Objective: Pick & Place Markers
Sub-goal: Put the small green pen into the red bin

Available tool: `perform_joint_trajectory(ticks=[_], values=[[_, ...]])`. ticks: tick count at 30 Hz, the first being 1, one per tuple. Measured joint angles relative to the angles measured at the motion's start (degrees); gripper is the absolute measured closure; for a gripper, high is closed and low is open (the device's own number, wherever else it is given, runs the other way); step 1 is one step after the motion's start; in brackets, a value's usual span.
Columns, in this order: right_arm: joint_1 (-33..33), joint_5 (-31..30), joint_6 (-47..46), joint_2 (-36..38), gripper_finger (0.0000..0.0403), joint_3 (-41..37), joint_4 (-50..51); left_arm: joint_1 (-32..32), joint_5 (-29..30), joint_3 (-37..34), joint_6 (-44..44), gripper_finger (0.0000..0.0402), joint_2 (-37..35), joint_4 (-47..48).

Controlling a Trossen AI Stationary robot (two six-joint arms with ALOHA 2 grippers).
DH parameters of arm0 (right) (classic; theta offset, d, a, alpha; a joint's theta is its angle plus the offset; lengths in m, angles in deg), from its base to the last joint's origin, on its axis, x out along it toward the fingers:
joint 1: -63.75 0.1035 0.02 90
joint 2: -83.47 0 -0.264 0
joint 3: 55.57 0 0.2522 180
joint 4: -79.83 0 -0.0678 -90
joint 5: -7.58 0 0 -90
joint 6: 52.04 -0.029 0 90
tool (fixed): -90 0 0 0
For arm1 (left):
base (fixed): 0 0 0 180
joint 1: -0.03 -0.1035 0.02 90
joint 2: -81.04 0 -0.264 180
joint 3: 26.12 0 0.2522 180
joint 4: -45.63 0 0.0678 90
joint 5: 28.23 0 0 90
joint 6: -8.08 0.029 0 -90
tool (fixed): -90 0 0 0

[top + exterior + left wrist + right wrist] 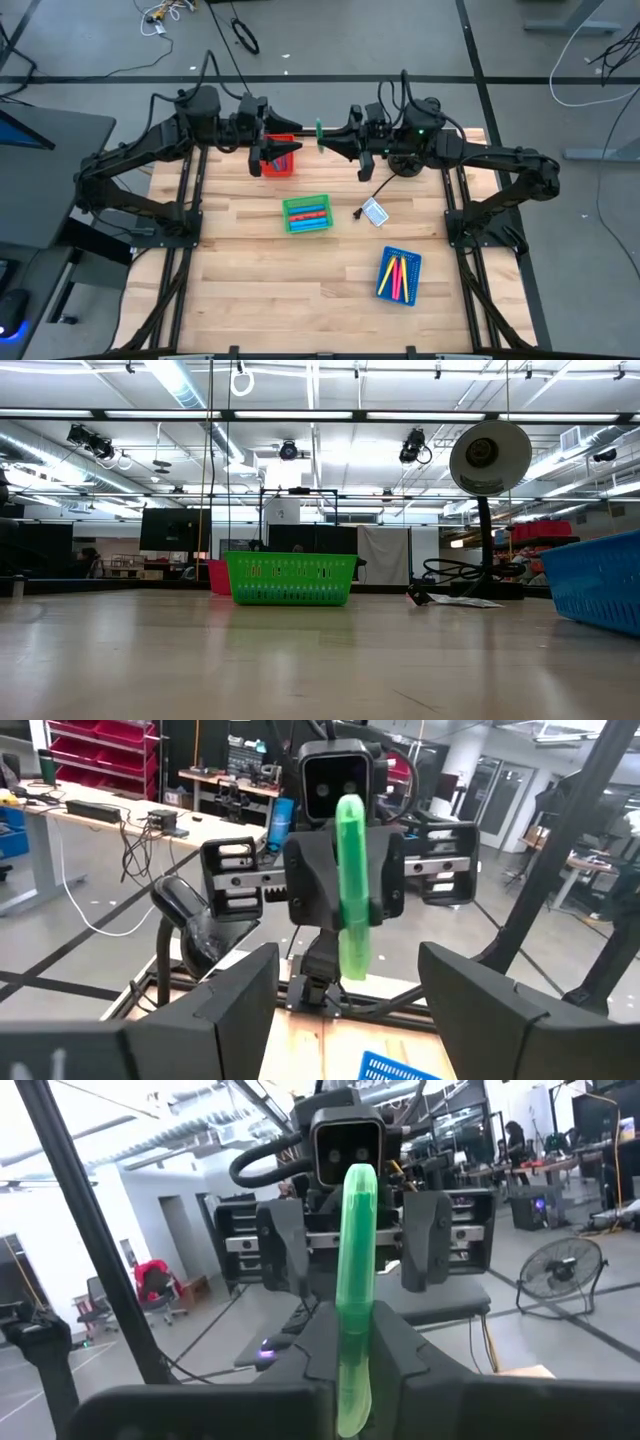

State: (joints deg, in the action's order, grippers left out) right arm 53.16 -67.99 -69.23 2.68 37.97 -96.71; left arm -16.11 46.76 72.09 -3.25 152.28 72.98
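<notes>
Fingers of my left gripper [283, 150] stand apart and empty above the red tray [279, 160] at the table's far edge, facing my other arm. Between the two grippers a green marker [319, 135] is raised off the table, pinched tight in my right gripper [327, 139], whose fingers are closed on its lower part while the rest sticks up. Below on the wooden table [250, 260] the green tray [306, 214] holds red and blue markers [306, 215], just right of it lies a white-and-blue card [375, 212], and farther right, nearer the front, the blue tray [400, 276] holds yellow and pink markers [398, 275].
</notes>
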Motion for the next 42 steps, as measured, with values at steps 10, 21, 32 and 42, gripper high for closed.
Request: perform_joint_trajectory(ticks=[10, 21, 32, 42], values=[[0.34, -0.75, 0.62, -0.16, 0.0386, 0.0, -0.08, 0.93, 1.36, 0.05, -1.83, 0.0154, 0.66, -4.06], [1.09, -1.98, 1.81, -0.72, 0.0387, -0.02, 0.25, 2.4, 5.59, 0.0, -3.16, 0.0154, 3.19, -8.6], [1.22, -1.44, 3.11, -0.72, 0.0387, -0.02, 1.5, 3.3, 5.8, 0.01, -5.65, 0.016, 5.41, -10.73], [1.2, -1.47, 4.2, -0.72, 0.0387, -0.02, 1.97, 3.55, 4.89, 0.02, -6.06, 0.0319, 6.19, -11.6]])
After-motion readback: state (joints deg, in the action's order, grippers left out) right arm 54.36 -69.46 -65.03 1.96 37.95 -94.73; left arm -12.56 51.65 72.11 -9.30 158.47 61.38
